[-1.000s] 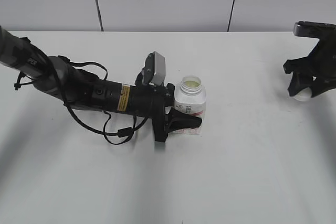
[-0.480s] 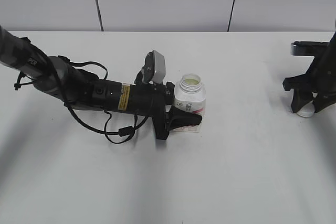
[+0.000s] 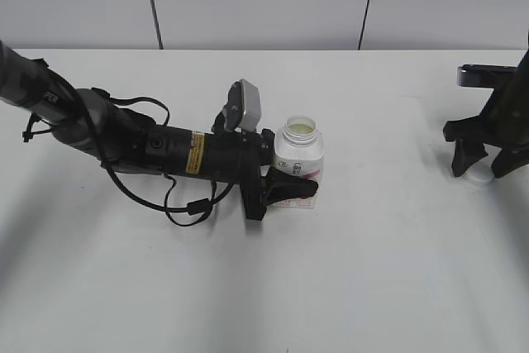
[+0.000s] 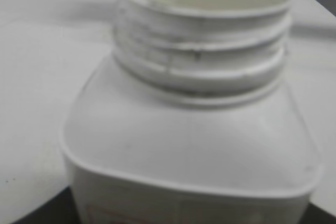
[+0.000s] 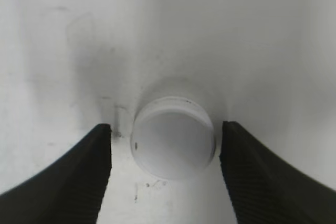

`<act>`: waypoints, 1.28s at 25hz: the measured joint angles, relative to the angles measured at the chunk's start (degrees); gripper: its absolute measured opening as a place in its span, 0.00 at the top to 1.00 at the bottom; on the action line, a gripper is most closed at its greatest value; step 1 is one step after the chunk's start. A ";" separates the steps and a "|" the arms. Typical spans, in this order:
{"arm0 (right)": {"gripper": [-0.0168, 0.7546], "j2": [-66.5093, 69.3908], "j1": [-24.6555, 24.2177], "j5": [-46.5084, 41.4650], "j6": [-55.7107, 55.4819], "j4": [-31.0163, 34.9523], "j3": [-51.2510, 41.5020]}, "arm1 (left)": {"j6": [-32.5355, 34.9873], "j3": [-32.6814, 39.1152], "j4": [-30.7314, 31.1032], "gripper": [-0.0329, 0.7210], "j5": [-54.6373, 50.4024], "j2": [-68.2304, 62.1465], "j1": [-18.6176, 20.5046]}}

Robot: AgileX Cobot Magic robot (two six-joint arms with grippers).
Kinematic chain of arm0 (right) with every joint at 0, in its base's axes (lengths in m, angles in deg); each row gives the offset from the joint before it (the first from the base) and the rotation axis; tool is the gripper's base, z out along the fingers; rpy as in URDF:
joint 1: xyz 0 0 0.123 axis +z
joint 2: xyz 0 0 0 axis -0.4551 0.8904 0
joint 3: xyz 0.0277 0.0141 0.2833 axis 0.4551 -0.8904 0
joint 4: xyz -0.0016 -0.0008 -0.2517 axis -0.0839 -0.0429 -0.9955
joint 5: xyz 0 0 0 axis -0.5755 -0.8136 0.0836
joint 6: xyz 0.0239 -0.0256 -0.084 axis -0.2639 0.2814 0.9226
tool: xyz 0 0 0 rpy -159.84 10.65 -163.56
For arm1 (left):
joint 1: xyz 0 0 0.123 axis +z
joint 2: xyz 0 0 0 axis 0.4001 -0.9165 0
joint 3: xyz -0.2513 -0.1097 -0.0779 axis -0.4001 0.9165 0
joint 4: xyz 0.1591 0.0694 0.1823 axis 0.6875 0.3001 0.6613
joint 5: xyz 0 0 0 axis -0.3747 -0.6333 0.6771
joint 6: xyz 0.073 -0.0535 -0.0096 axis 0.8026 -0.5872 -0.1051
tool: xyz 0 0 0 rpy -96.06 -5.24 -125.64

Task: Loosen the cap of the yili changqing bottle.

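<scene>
The yili changqing bottle [image 3: 298,160] stands upright mid-table with its neck open and no cap on it. My left gripper [image 3: 285,178] is shut on its lower body. The left wrist view shows the bottle's bare threaded neck and shoulders [image 4: 202,61] close up. The white cap [image 3: 479,174] lies flat on the table at the far right. My right gripper [image 3: 480,164] is open with a finger on each side of the cap. In the right wrist view the cap [image 5: 173,141] sits between the two open fingers [image 5: 166,145], apart from both.
The left arm [image 3: 124,140] lies low across the left half of the white table [image 3: 372,270], with cables looped beside it. A grey panelled wall stands behind the table's far edge.
My right gripper came down to the table with the cap and opened, leaving the cap lying between its fingers. The left gripper and bottle have not moved.
</scene>
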 joint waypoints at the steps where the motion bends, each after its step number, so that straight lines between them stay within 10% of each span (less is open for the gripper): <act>1: 0.31 0.00 0.00 0.00 0.00 0.23 0.00 | 0.00 0.00 0.00 0.44 0.00 0.00 0.00; 32: 0.29 0.00 0.00 -5.44 0.05 3.54 7.31 | 0.00 0.00 -0.43 0.30 -0.01 0.00 -0.04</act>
